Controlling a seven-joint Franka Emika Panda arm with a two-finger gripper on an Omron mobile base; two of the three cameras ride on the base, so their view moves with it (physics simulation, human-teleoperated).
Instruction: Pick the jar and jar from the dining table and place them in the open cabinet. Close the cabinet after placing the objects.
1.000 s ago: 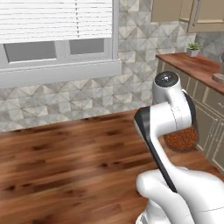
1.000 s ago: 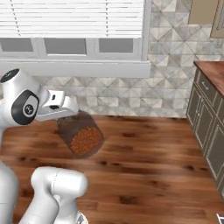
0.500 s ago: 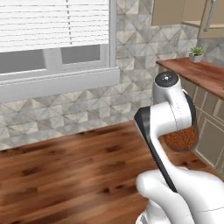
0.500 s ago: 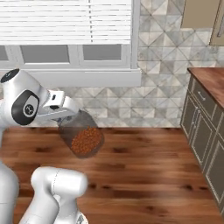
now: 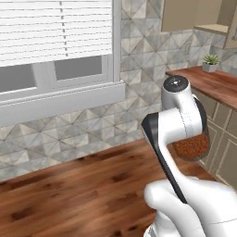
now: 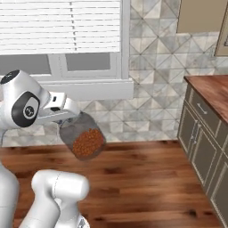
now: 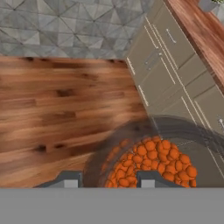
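- the gripper (image 6: pixel 67 121) is clamped on the jar (image 6: pixel 83 137) of reddish-brown grains; in the hand view the two fingertips (image 7: pixel 70 180) sit against the jar's glass wall at the bottom of the picture, with the grains showing between and beyond them.
- the jar is in the air, carried above the wooden floor (image 6: pixel 147 178), well apart from any surface; in the left base view it shows just behind the arm's forearm, below the wrist.
- the step in hand looks like transport: the jar is lifted and the base faces a window wall, with the counter (image 5: pixel 210 83) and its beige cupboard fronts (image 6: pixel 200 147) off to the right.
- the open cabinet (image 5: pixel 210 18) seems to be the beige box high on the wall above the counter, though its inside is hard to read.
- to do this well, keep the grip firm and the wrist steady while travelling, and raise the jar early so it clears the counter edge before it goes toward the shelf.
- the jar hangs tilted: its axis runs from the gripper down and to the right in the right base view, base lower and farther out.
- it is squat, so its long axis is hardly marked; levelling it before setting down would help it stand.
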